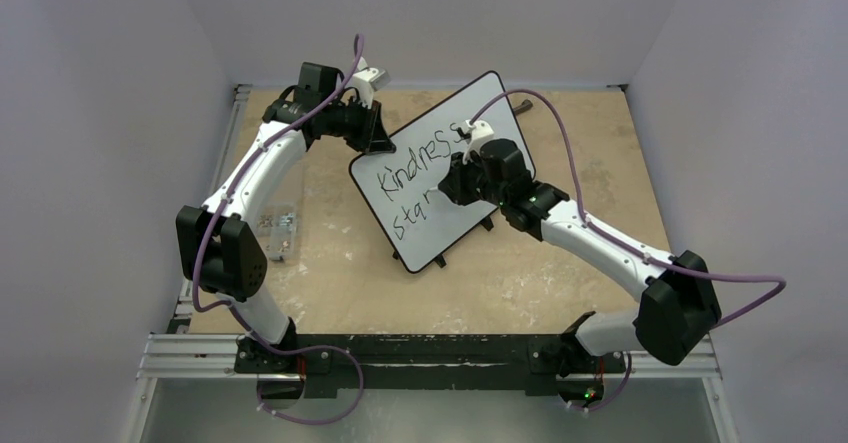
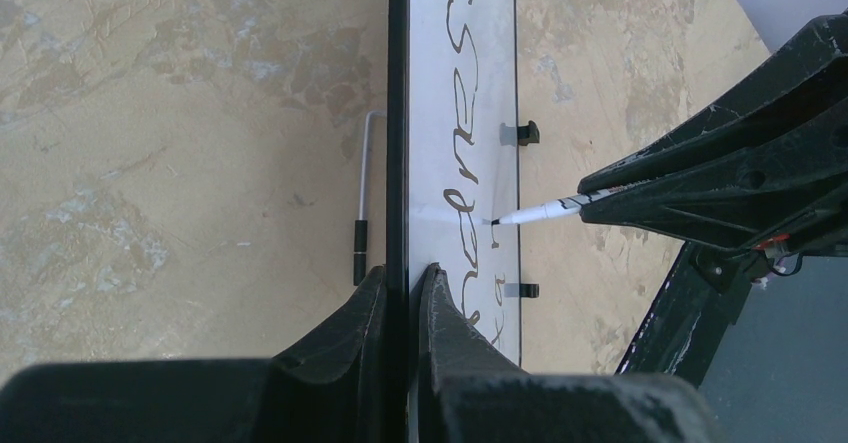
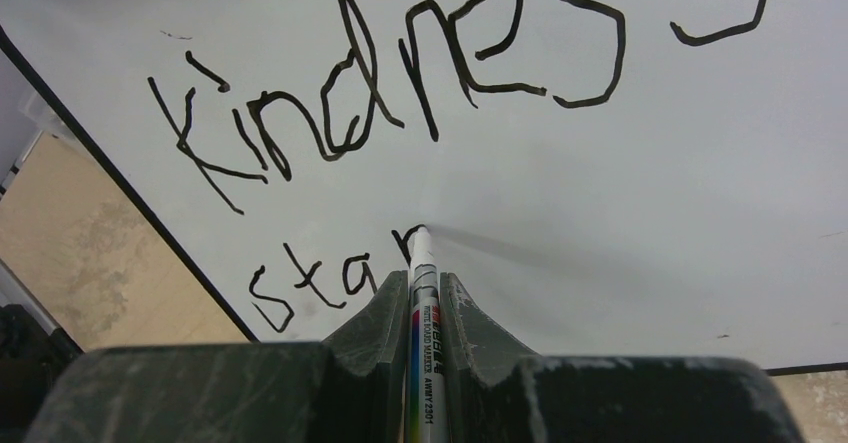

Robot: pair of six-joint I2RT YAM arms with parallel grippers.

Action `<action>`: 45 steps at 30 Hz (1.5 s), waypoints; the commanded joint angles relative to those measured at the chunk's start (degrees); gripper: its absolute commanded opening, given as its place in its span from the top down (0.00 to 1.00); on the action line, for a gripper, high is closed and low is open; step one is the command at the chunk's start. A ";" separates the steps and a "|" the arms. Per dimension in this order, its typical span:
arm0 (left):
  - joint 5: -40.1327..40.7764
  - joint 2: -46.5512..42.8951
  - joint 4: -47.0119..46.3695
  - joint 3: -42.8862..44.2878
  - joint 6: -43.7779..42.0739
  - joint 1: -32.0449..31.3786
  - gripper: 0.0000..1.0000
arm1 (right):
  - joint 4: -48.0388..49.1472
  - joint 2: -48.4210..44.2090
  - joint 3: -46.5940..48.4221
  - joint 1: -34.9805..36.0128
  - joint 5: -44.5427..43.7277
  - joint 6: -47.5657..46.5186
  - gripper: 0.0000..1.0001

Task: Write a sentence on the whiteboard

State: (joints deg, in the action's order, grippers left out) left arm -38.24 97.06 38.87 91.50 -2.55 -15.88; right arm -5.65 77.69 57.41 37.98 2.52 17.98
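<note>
- On the left side of the table [image 1: 500,293], the left hand [image 1: 378,138] is shut tight on the far left edge of the whiteboard [image 1: 432,241]. It has one finger on each side of the thin black rim.
- If this hand slips, the board could slide or tip over. Then the letters would come out crooked.
- The whiteboard is in the middle of the table, propped up on its little black feet. Its long side runs from near left to far right, and its white face looks up and toward the right arm.
- The sentence [image 1: 420,158] runs along that long side in two lines. The top line says "Kindness". The lower line has only "sta" and the start of one more letter.
- The marker [image 3: 418,263] is long and thin. It sticks straight out of the right hand, with its tip touching the board at the end of the lower line.
- The right hand [image 3: 415,283] is closed on the marker and grips it between both fingers.
- A push that is too hard could shove the board back. A push that is too soft could leave gaps in the line. The hand could also rub the wet ink and smear it.
</note>
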 commanded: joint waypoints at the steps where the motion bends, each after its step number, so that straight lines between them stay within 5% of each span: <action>1: 8.53 -0.07 4.17 -0.27 -7.13 -0.72 1.00 | 1.32 0.33 2.52 -1.09 -0.25 -0.85 1.00; 45: 8.71 -0.24 4.32 -0.19 -7.21 -0.69 1.00 | 3.19 -0.78 -2.01 -2.06 1.78 0.36 1.00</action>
State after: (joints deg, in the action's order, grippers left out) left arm -38.26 97.03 38.87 91.50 -2.55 -15.88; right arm -5.06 76.79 55.75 36.53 4.12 18.13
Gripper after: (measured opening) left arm 0.079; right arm 0.106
